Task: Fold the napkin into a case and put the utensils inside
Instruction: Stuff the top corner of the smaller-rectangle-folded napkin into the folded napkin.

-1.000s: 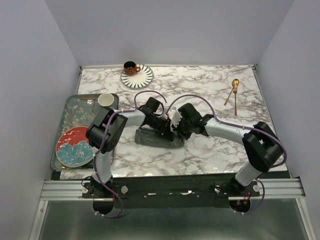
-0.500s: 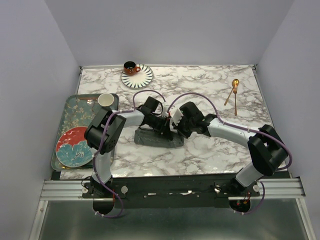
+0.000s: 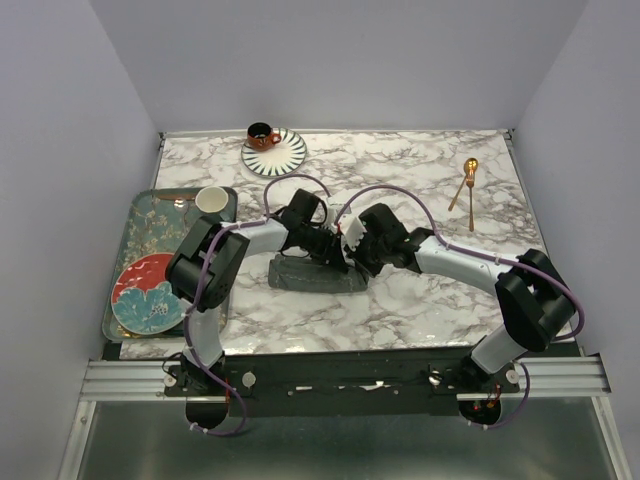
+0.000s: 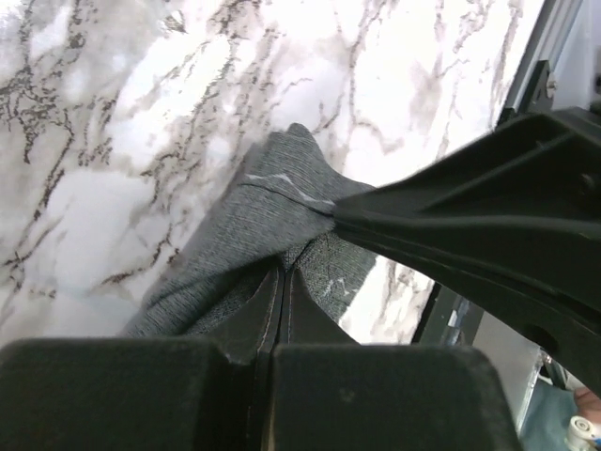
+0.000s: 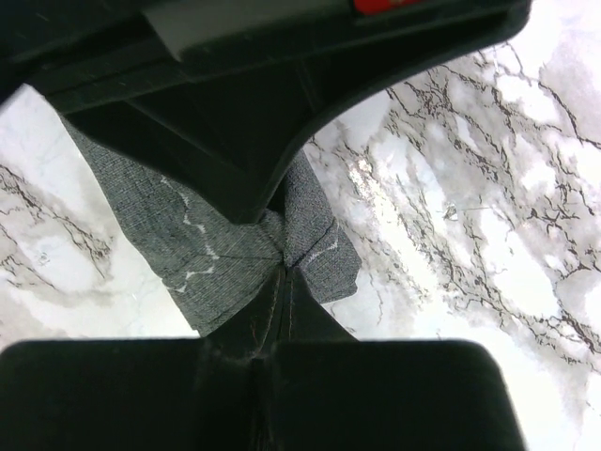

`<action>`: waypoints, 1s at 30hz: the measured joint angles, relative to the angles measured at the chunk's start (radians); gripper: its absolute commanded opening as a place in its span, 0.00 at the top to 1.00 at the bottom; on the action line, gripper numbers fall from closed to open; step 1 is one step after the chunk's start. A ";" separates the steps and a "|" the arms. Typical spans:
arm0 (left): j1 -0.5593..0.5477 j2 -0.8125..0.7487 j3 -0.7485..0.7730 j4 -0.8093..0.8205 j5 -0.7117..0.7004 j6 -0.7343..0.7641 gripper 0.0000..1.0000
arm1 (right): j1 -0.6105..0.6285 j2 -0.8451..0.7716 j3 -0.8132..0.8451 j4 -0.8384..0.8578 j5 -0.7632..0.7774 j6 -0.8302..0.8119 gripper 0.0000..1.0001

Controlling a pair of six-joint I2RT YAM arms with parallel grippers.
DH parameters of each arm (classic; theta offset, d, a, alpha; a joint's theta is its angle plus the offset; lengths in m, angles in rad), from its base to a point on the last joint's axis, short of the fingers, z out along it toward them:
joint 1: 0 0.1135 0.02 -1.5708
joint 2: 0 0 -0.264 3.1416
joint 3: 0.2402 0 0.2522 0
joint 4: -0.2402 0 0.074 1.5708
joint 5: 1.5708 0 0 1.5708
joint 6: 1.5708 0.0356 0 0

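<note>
The dark grey napkin (image 3: 315, 276) lies bunched in a narrow strip at the middle of the marble table. Both grippers meet over its upper right part. My left gripper (image 3: 340, 256) is shut on a fold of the napkin (image 4: 254, 235), the cloth pinched at its tips (image 4: 283, 272). My right gripper (image 3: 352, 252) is shut on the napkin (image 5: 202, 244) too, its tips (image 5: 285, 266) pinching the hemmed edge right under the left gripper's body. Two gold-copper utensils (image 3: 466, 190) lie crossed at the far right of the table, far from both grippers.
An orange cup on a striped saucer (image 3: 273, 152) stands at the back. A patterned tray (image 3: 160, 262) at the left edge carries a red flowered plate (image 3: 150, 293) and a white cup (image 3: 211, 200). Purple cables loop over both arms.
Both grippers have stayed shut on the napkin and barely moved, and the napkin lies where it was. The utensils have not moved.
</note>
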 measured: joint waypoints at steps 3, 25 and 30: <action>-0.002 0.029 0.005 0.010 -0.023 -0.003 1.00 | 0.000 0.000 0.000 0.000 0.001 0.015 0.99; 0.039 -0.035 0.009 -0.005 -0.048 -0.031 0.58 | 0.000 0.005 -0.003 0.007 0.069 0.048 0.99; 0.066 -0.177 -0.089 0.018 -0.023 -0.072 0.68 | 0.000 0.014 -0.004 0.009 0.082 0.066 0.99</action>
